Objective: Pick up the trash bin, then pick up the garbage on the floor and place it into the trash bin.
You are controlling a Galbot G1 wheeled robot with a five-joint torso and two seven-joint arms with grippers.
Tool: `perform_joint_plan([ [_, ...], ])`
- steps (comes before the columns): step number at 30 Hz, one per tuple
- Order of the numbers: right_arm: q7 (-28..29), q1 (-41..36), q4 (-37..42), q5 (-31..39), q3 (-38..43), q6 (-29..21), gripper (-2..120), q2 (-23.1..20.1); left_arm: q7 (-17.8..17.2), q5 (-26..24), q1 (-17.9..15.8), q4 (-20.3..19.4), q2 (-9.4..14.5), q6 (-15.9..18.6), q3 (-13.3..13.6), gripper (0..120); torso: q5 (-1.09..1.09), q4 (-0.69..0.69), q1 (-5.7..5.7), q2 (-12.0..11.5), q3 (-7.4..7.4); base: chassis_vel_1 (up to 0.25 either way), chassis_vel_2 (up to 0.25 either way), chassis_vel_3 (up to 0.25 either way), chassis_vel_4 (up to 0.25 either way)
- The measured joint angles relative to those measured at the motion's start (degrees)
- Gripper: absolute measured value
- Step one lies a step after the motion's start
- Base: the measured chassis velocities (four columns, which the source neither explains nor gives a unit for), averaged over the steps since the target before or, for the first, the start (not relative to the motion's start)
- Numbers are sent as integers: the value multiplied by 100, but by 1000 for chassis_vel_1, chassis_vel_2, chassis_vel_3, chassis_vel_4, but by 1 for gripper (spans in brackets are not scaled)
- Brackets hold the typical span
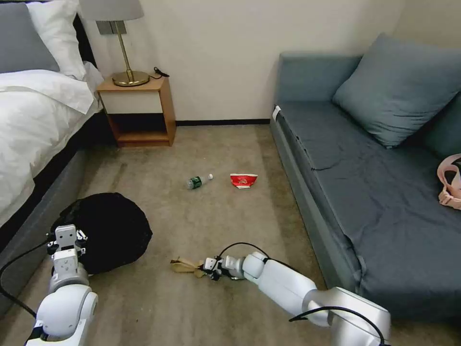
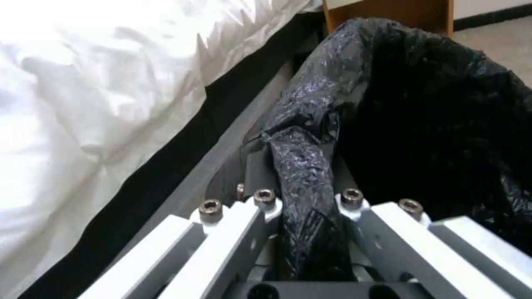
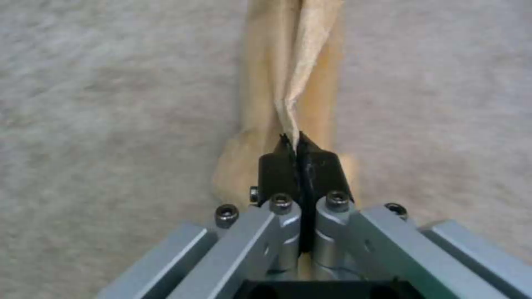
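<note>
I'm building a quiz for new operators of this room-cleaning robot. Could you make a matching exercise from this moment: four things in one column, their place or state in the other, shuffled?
Column 1
1. trash bin
2. brown paper bag
3. bottle
4. red-and-white carton

Column 2
A. lying loose on the carpet, nearer the sofa
B. pinched in the right end effector
C. its black liner gripped by the left end effector
D. lying loose on the carpet, nearer the nightstand

Pairs: 1-C, 2-B, 3-D, 4-A
</note>
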Motion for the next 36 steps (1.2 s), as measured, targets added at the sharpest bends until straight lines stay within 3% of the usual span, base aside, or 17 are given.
perform_joint_plan([
  [10, -116, 160, 230, 123, 797, -22, 0, -83, 11, 0, -8, 77, 36, -21, 17, 4, -1, 1, 0, 0, 0, 0, 0, 0, 0],
  [18, -103, 236, 1720, 674, 1267, -419, 0, -319, 23, 23, -40, 101, 62, -21, 59, 4, -1, 1, 0, 0, 0, 0, 0, 0, 0],
  [22, -69, 360, 2658, 1289, 1101, -678, 0, -422, 26, 68, -60, 104, 65, -22, 97, 4, -1, 1, 0, 0, 0, 0, 0, 0, 0],
  [25, -51, 398, 2896, 1555, 976, -741, 0, -424, 29, 77, -69, 104, 63, -22, 112, 4, -1, 1, 0, 0, 0, 0, 0, 0, 0],
  [26, -21, 449, 3210, 2000, 707, -763, 0, -403, 55, 61, -73, 89, 58, 2, 147, 4, -1, 2, 0, 0, 0, 0, 0, 0, 0],
  [32, 149, 448, 3432, 2462, 208, -772, 0, -106, 121, 15, -103, 4, 61, 70, 212, 4, -2, 2, 0, 0, 0, 0, 0, 0, 0],
  [36, 389, 438, 3006, 2655, -42, -651, 0, 309, 128, 12, -128, -21, 46, 97, 259, 4, -2, 2, 0, 0, 0, 0, 0, 0, 0],
])
